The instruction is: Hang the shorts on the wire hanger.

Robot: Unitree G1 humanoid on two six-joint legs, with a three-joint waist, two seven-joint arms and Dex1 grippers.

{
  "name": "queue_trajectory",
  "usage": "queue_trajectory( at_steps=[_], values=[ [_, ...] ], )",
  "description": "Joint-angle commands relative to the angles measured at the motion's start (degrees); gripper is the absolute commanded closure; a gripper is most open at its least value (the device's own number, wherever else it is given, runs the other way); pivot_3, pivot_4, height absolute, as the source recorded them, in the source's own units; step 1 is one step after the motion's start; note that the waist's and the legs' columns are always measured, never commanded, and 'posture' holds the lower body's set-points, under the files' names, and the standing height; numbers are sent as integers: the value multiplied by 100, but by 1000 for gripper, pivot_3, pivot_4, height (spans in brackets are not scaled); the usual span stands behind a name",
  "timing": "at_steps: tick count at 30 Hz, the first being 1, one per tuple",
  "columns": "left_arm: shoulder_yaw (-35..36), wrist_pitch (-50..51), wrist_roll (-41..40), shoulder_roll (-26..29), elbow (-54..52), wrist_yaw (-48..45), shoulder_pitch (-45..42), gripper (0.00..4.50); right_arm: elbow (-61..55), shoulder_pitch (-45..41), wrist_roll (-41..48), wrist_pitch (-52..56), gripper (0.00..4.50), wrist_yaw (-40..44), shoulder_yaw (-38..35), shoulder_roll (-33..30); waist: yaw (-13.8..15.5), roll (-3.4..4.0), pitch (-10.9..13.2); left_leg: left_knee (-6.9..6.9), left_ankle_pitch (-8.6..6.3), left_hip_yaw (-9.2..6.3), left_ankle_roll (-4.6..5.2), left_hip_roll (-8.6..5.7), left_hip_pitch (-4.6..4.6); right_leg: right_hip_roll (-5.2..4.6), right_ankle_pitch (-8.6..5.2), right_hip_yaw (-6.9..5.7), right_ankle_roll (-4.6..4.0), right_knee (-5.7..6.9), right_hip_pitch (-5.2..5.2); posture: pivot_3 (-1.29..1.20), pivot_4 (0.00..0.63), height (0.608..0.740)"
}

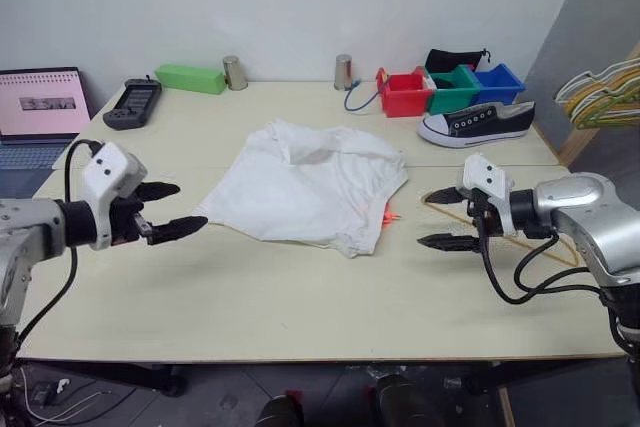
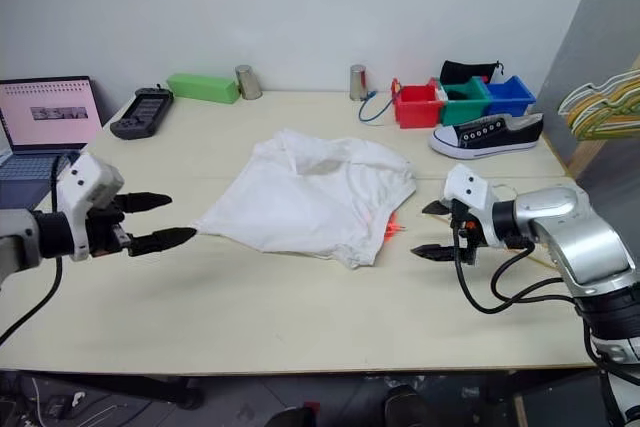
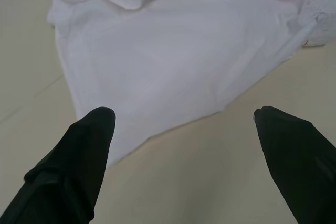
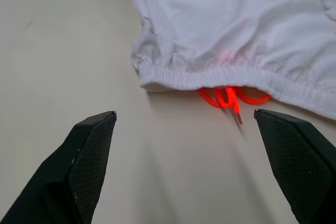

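Landmark: the shorts (image 1: 312, 187), white, lying rumpled and flat near the middle of the counter (image 1: 250, 307).
Left claw (image 1: 168, 209): fingers spread wide apart, holding nothing; it hovers just off the shorts' left corner, pointing toward them, not touching the fabric.
Right claw (image 1: 442, 218): fingers spread wide apart, holding nothing; it hovers just to the right of the shorts, pointing at the waistband, clear of the cloth.
Drawstring (image 4: 231, 98): neon orange, looped, poking out from under the elastic waistband at the shorts' right edge, lying on the counter in front of the right claw.
Wire hanger (image 1: 500, 237): thin tan wire, lying flat on the counter to the right of the shorts, partly hidden behind the right claw and arm; apart from the shorts.
Shorts on hanger: not yet; the two lie separately.
Sneaker (image 1: 477, 122): black and white, on its sole, beyond the shorts to their right.
Bins (image 1: 450, 89): red, green and blue, in a row just behind the sneaker; a dark item sits behind them.
Metal cups (image 1: 343, 71): two, at the counter's far edge beyond the shorts.
Green box (image 1: 190, 78): far left of the shorts, by the wall; a dark handheld device (image 1: 132, 103) lies beside it.
Laptop (image 1: 40, 112): open, off the counter's left end.
Hanger bunch (image 1: 600, 92): green, yellow and white, far right of the shorts, beyond the counter.
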Motion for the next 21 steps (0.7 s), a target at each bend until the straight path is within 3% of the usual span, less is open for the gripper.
queue_trajectory(
  at_steps=[1, 10, 14, 21],
  values=[
    [-77, -416, 295, 87, 157, 54, -68, 0, 39, -129, -127, -188, 38, -64, 31, 55, 5, 0, 0, 0, 0, 0, 0, 0, 0, 0, 1, 0, 1, 0, 0, -176, 45, 740],
    [-294, -1304, 717, 21, 612, -102, 127, 0, -46, -150, -316, -277, 38, -129, 218, 198, 24, -5, -4, 1, 0, 1, 0, -1, 0, -3, 5, 0, 8, 6, 0, -181, 31, 740],
    [-835, -2477, 1492, 72, 1209, -175, 160, 0, -178, -177, -477, -226, 38, -411, 500, 599, 7, -6, -11, 3, 1, 1, 0, -1, 6, -2, 7, 1, 9, 13, 3, -188, 24, 740],
    [-1794, -4176, 2506, -738, 3392, 252, -1316, 0, 300, -491, -1226, -246, 38, -1147, 1248, 1551, 27, -29, -24, 29, 7, -3, -3, -9, 9, -1, 6, 3, 8, 80, -12, -202, 20, 740]
  ],
)
